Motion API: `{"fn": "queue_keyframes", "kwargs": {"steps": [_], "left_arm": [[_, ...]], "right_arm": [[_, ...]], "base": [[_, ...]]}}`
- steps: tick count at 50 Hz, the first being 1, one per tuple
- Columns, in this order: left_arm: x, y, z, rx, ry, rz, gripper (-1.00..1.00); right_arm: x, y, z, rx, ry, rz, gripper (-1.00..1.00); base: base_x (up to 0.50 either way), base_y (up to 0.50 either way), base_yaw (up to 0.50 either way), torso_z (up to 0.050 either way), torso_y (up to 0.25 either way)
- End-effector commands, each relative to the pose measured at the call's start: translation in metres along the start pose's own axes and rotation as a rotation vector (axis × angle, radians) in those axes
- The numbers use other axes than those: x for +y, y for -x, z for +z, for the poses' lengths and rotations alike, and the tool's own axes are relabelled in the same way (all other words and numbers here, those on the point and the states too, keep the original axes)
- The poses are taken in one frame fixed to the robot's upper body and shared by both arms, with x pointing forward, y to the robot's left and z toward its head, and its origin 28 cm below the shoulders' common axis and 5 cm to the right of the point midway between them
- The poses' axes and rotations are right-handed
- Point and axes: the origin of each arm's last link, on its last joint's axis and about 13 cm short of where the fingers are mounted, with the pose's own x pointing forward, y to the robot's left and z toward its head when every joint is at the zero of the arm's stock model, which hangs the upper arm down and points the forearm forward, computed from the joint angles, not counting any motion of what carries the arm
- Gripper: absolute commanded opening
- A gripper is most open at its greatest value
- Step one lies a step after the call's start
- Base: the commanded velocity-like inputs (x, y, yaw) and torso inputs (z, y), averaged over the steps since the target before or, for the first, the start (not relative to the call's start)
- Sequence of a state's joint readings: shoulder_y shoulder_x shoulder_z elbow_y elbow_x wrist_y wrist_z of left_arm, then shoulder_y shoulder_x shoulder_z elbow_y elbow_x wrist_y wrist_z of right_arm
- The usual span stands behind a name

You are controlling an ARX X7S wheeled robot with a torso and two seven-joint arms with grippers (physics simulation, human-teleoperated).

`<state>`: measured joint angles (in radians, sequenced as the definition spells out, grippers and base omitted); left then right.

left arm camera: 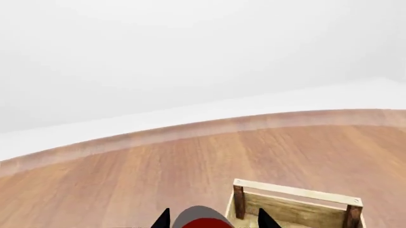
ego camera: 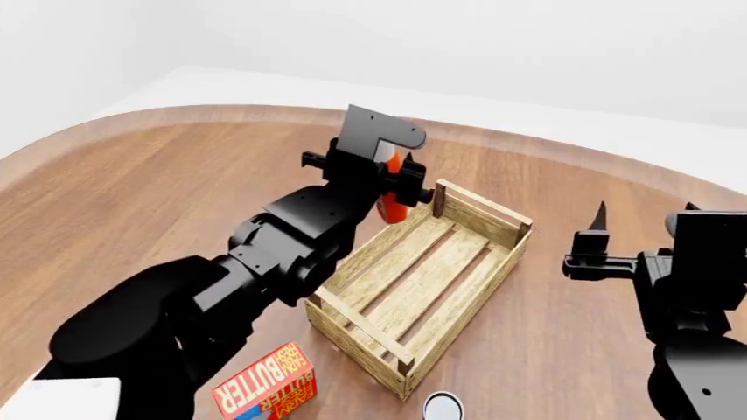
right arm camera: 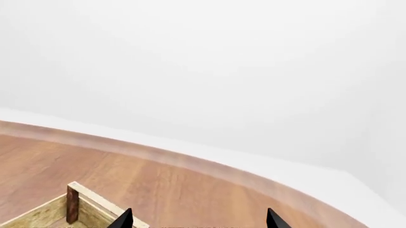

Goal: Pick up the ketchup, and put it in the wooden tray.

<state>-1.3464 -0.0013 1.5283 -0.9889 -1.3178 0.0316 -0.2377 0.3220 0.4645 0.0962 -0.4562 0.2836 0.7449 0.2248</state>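
In the head view the left tool (ego camera: 394, 179) sits above the far left corner of the wooden tray (ego camera: 422, 282), closed on the ketchup (ego camera: 396, 191). Only a strip of the orange-red bottle shows between the black tool parts, so its cap and label cannot be made out there. What shows runs roughly up and down, with the lower end hanging just beside the tray's far corner post, above the counter (ego camera: 152, 201) and outside the tray's rim. Whether the bottle's bottom touches the counter cannot be told.

In the left wrist view the left tool (left arm camera: 214, 223) shows as 2 black fingertips (left arm camera: 163, 219) at the frame edge, with a rounded grey and red shape, the ketchup (left arm camera: 201, 219), held between them. The wooden tray (left arm camera: 298, 204) lies just beyond, 2 of its darker corner posts and a pale top plank in sight.

The right tool (ego camera: 607, 241) hovers above the counter to the right of the tray, well apart from it, holding nothing. In the right wrist view the right tool (right arm camera: 198, 221) has its 2 dark tips spread wide with bare wood between them, and one corner of the wooden tray (right arm camera: 76, 204) nearby.

A red-orange butter box (ego camera: 266, 385) lies on the counter near the tray's near left corner.
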Motion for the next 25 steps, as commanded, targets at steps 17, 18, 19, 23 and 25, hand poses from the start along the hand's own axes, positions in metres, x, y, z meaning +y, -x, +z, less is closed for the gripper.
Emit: {"fn": "queue_keyframes", "kwargs": {"steps": [17, 18, 19, 23, 25], "left_arm": [[-0.016, 0.002, 0.016, -0.068, -0.053, -0.032, -1.0], [-0.016, 0.002, 0.017, -0.073, -0.056, -0.031, -1.0], [-0.016, 0.001, 0.018, -0.076, -0.057, -0.029, -1.0], [-0.016, 0.001, 0.021, -0.093, -0.07, -0.022, -1.0], [-0.016, 0.001, 0.021, -0.097, -0.076, -0.021, -1.0]], "right_arm": [[0.0, 0.003, -0.001, 0.012, -0.01, -0.03, 1.0], [0.0, 0.003, -0.001, 0.012, -0.01, -0.031, 1.0], [0.0, 0.003, -0.001, 0.011, -0.01, -0.031, 1.0], [0.0, 0.003, -0.001, 0.01, -0.01, -0.034, 1.0], [0.0, 0.003, -0.001, 0.01, -0.01, -0.037, 1.0]], "base": [[0.0, 0.0, 0.0, 0.0, 0.001], [0.0, 0.0, 0.0, 0.0, 0.0], [0.0, 0.0, 0.0, 0.0, -0.078], [0.0, 0.0, 0.0, 0.0, -0.081], [0.0, 0.0, 0.0, 0.0, -0.084]]}}
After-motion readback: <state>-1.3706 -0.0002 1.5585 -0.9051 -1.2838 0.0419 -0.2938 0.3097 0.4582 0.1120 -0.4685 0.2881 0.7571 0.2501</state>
